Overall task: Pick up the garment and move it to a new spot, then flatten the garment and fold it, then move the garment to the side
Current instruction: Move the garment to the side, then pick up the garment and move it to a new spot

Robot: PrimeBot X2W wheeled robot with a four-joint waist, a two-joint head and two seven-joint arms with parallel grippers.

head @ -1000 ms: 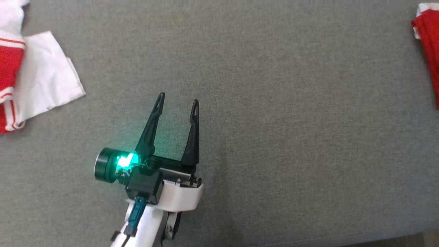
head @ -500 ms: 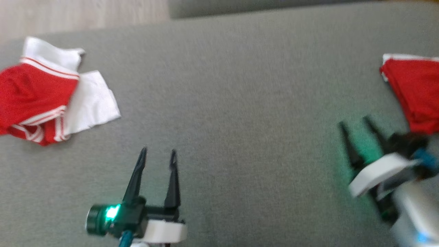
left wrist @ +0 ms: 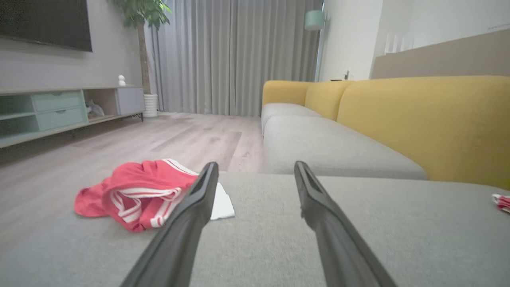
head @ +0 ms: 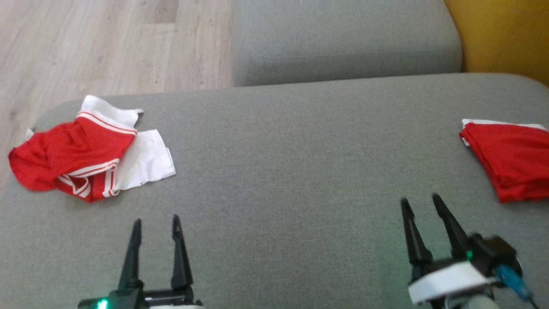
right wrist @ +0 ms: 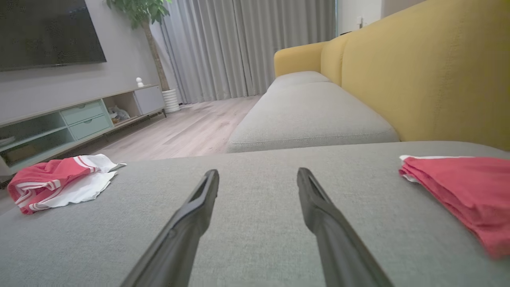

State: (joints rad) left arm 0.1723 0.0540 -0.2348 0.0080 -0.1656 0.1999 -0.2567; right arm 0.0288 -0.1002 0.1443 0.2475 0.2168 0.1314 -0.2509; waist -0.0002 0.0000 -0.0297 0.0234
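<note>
The crumpled red-and-white garment [head: 81,152] lies at the far-left edge of the grey cushion [head: 300,193], long axis across my view; it sits ahead-left of my left gripper [head: 155,219], the nearer one; that and my right gripper [head: 419,198] are spread wide, holding nothing.

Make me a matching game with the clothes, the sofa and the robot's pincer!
Things:
1. crumpled red-and-white garment
2. folded red garment
3. yellow sofa backrest
4. left pincer

Places or states:
A. open, holding nothing
B. right end of the grey cushion
C. upper right corner of the head view
D. left end of the cushion

Pairs: 1-D, 2-B, 3-C, 4-A.
</note>
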